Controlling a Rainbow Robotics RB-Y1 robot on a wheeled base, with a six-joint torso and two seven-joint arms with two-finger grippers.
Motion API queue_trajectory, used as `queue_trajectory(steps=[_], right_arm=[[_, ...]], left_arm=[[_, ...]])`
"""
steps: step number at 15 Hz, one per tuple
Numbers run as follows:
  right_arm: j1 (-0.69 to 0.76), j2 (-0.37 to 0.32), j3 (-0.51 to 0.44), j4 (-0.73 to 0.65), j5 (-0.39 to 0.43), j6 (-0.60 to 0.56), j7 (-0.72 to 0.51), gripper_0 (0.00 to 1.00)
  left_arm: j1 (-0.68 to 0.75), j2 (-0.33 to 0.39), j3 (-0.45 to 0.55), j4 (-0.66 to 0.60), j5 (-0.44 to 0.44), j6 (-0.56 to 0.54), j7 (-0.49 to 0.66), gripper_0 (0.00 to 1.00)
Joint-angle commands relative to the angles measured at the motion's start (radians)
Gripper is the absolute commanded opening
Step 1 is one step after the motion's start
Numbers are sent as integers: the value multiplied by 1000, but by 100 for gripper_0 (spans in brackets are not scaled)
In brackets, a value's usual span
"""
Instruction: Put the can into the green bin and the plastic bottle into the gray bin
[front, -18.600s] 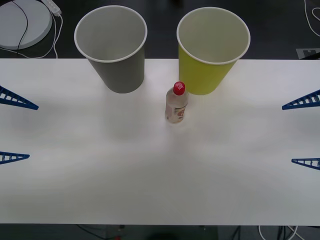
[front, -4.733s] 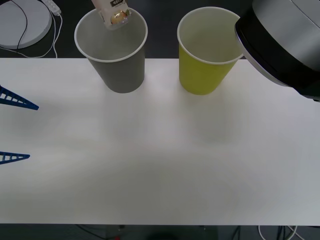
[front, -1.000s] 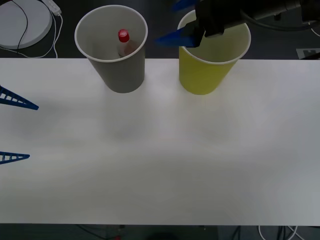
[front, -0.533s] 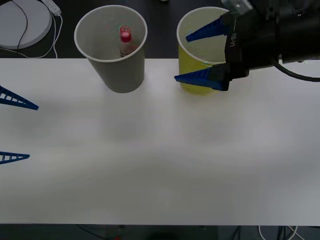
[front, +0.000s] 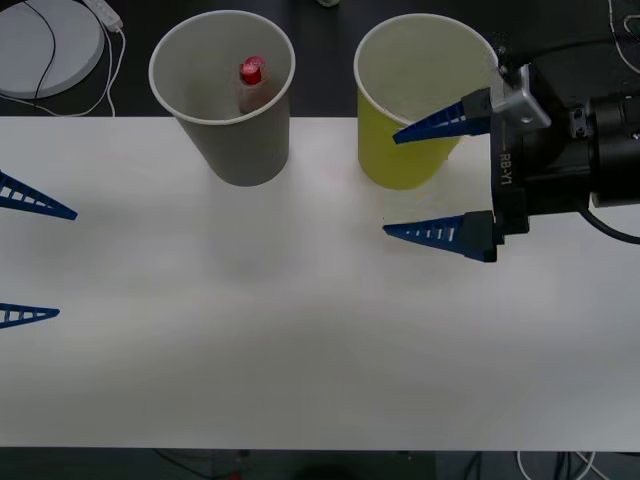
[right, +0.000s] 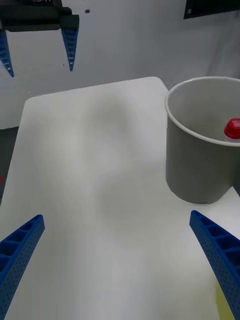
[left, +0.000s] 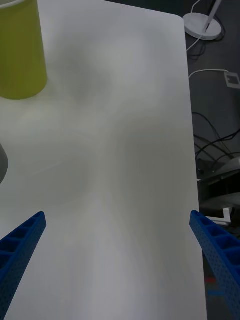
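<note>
Okay, I've got the right gripper (front: 390, 182) out over the white table (front: 300, 330), just in front of the green bin (front: 425, 100), and its two blue ribbed fingers are spread wide with nothing between them; one fingertip overlaps the front wall of that bin from my overhead view, the other sits above bare tabletop nearer to me. The black arm body comes in from the right edge. Looking at the gray bin (front: 225, 95), it stands upright at the far side of the table, left of the green one and well apart from it, and the plastic bottle (front: 252, 85) is inside it, red cap up, leaning toward the far wall. From the right wrist camera I see the same gray bin (right: 200, 150) with the red cap (right: 232, 129) peeking above the rim, and my own fingers wide at the corners. The left gripper (front: 55, 262) is parked at the left edge of the table, fingers also spread apart and holding nothing. Its wrist camera shows the green bin (left: 20, 50) standing on the table, well away from it.
</note>
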Motion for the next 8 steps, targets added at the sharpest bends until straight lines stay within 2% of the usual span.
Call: queue_trajectory(steps=[1,8], right_arm=[[108,0,-37,-18,-39,0,99,100],[263,-2,-164,-33,-110,-154,179,100]], left_arm=[[0,0,0,0,0,0,0,100],[0,0,0,0,0,0,0,100]])
